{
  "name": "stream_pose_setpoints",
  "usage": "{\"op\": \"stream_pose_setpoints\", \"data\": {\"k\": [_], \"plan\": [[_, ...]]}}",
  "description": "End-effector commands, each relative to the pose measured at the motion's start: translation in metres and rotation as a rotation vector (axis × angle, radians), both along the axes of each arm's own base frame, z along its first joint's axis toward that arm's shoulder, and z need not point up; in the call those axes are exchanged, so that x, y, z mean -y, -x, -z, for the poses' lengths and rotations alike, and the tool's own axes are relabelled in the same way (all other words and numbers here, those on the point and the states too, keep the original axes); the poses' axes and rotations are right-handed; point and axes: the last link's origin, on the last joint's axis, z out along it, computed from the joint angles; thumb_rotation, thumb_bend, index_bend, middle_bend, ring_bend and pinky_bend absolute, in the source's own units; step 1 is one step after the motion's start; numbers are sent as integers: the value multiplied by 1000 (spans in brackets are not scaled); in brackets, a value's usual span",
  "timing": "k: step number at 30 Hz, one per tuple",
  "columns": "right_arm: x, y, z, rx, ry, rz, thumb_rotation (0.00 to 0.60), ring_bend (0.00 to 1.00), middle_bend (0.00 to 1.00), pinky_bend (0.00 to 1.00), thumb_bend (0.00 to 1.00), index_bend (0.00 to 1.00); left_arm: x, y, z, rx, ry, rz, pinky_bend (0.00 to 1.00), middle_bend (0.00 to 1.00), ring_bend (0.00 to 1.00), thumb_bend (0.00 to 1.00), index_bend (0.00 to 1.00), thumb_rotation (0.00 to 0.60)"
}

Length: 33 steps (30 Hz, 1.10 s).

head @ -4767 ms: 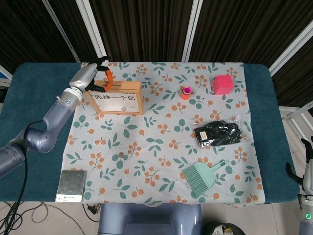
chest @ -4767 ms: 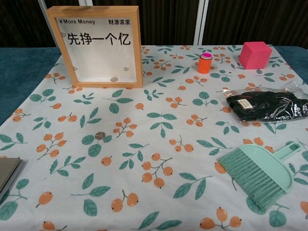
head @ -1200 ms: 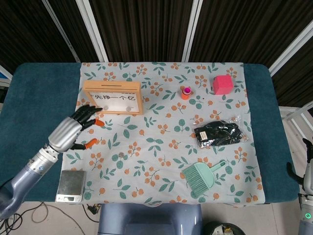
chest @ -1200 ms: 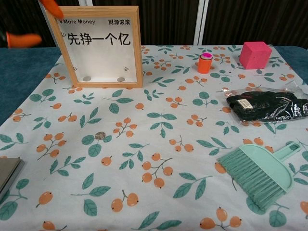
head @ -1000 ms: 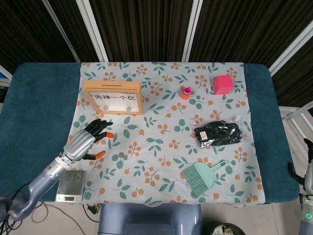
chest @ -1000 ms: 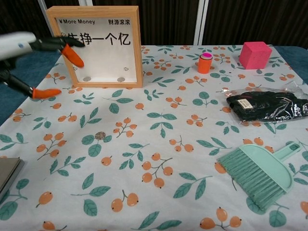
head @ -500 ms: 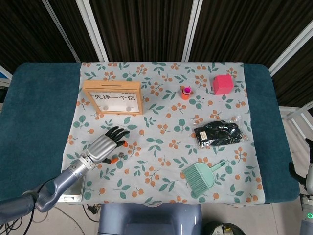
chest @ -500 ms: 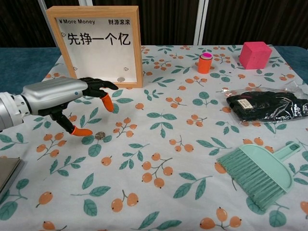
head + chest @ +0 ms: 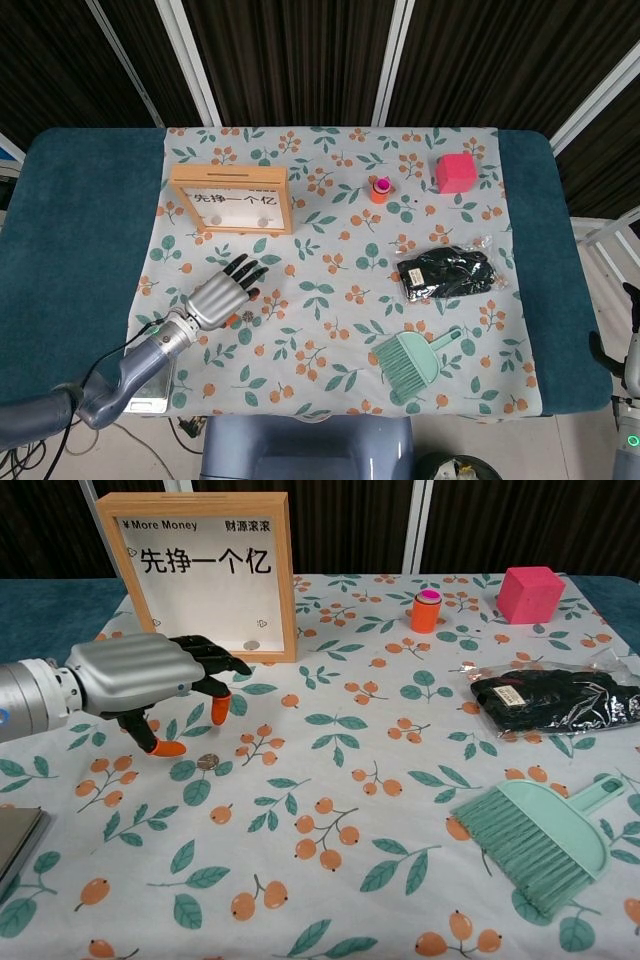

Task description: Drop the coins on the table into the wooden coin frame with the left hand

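Across the bench point(image 9: 80, 200) lies a white cloth point(image 9: 330, 290) printed with orange berries and green leaves, its teal top bare on both sides; behind the far edge stand dark slatted panels with pale uprights. Toward the far left corner of the cloth the wooden coin frame point(image 9: 232, 200) stands upright, and through its front two coins show at the bottom, most clearly from the head. One loose coin point(image 9: 207, 763) lies on the cloth toward the near left. The left hand point(image 9: 140, 678) hangs just over that spot, its fingers point(image 9: 222, 708) apart and curved downward with nothing between them; one orange tip point(image 9: 167, 748) sits just beside the coin, and I cannot tell if it touches.

Along the far edge stand a small orange bottle with a pink cap point(image 9: 379, 189) and a pink cube point(image 9: 455, 172). A black item in clear plastic wrap point(image 9: 447, 273) lies near the right edge, and a mint-green brush and dustpan point(image 9: 415, 358) rests toward the near right.

Only the head view takes in the silver scale point(image 9: 155, 385) at the near left edge, partly under the forearm; the chest view catches only its corner. Only the head view shows a sliver of the right hand point(image 9: 630, 360) off the right side, too little to tell how its fingers lie.
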Motion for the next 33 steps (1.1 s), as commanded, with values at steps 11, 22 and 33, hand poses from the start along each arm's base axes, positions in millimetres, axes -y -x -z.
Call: {"op": "stream_pose_setpoints", "data": {"k": [11, 22, 33], "plan": [[0, 0, -2, -1, 5, 1, 600, 28, 72, 0, 394, 169, 7, 2, 11, 6, 51, -45, 0, 41, 0, 254, 416, 600], [0, 1, -2, -4, 12, 5, 600, 28, 72, 0, 395, 169, 8, 4, 20, 26, 64, -39, 0, 41, 0, 273, 447, 600], [0, 1, -2, -7, 16, 8, 600, 27, 72, 0, 394, 169, 9, 8, 22, 23, 68, -50, 0, 42, 0, 276, 475, 600]]}}
